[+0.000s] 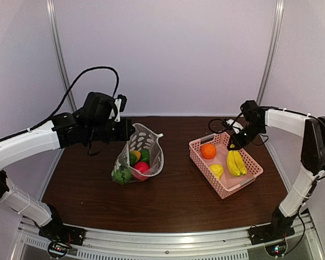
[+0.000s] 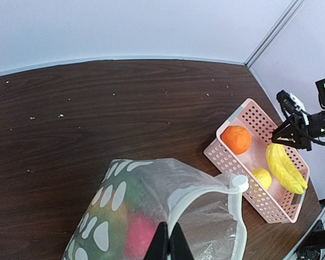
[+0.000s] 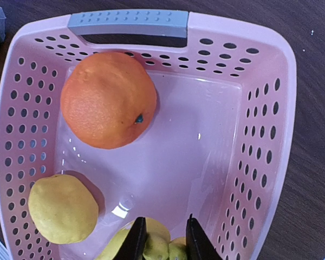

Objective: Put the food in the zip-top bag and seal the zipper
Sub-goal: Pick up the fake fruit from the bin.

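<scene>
1. Left gripper (image 2: 168,245): fingers pressed together, pinching the mouth edge of the zip-top bag (image 1: 147,154) and holding that edge lifted off the table (image 1: 168,203).
2. The zip-top bag is clear with white dots. It stands left of centre on the dark wood table, its bottom resting on the surface and its mouth open and facing up towards the right.
3. Zipper (image 2: 197,190): a whitish strip arching from the left gripper's fingers along the bag's mouth. It is not closed.
4. Slider tab (image 2: 239,183): small and white, at the far end of that arch.
5. Food already in the bag: a red apple (image 1: 142,167) and a green vegetable (image 1: 122,175) at the bottom. Another green piece and a yellow-orange piece lie above them, seen dimly through the plastic.
6. Pink basket (image 3: 288,108): perforated, with a grey handle, well apart from the bag on the right side of the table.
7. Food in the basket: an orange ball (image 3: 108,100) near the handle end, a yellow lemon (image 3: 62,208) below it on the same side, and yellow bananas (image 1: 237,162) along the opposite wall.
8. Right gripper (image 3: 163,244): lowered into the basket, its fingers brought close on either side of the bananas' end, which fills the narrow gap between them.
9. The orange ball and the yellow lemon lie apart from the right gripper, with no finger touching them.
</scene>
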{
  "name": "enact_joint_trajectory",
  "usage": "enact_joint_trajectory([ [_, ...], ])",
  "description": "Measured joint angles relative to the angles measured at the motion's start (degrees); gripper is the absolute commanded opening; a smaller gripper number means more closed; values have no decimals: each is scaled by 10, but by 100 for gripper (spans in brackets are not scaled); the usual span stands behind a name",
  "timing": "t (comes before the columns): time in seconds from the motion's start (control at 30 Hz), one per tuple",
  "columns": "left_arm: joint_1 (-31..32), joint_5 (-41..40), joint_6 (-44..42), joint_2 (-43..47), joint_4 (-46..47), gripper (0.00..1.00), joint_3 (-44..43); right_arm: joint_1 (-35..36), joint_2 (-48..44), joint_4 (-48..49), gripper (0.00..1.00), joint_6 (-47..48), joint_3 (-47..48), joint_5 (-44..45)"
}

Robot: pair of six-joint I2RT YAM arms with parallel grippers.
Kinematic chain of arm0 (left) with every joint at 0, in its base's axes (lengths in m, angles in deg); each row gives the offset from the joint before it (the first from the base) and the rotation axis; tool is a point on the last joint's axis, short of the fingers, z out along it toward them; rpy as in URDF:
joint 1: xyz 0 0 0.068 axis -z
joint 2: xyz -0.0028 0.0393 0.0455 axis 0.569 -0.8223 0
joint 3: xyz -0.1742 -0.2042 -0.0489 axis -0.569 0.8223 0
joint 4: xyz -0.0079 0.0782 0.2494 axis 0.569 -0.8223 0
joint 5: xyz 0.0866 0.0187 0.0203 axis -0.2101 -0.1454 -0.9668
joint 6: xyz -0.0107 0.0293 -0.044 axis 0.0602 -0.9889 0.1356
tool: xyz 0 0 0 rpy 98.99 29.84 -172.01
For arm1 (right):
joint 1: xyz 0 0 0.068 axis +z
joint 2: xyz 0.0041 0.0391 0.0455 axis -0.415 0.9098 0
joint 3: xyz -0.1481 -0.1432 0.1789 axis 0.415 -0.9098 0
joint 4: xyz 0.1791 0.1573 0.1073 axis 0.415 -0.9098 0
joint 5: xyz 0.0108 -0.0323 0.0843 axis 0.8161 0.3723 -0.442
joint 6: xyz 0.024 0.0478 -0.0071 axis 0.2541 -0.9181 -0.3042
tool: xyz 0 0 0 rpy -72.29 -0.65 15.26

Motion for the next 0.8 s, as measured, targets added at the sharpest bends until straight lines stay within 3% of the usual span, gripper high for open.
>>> enact_joint_trajectory([
  [0.23,0,0,2,0,0,0,0,1,-66,-37,8,-14,58,-49],
  [0.4,0,3,7,-6,4,0,0,18,-121,-11,4,-50,115,-112],
  [0.5,0,7,12,-8,6,0,0,52,-136,20,0,-73,138,-142],
  [0.8,0,17,37,-9,15,0,0,221,-119,143,0,-134,176,-154],
])
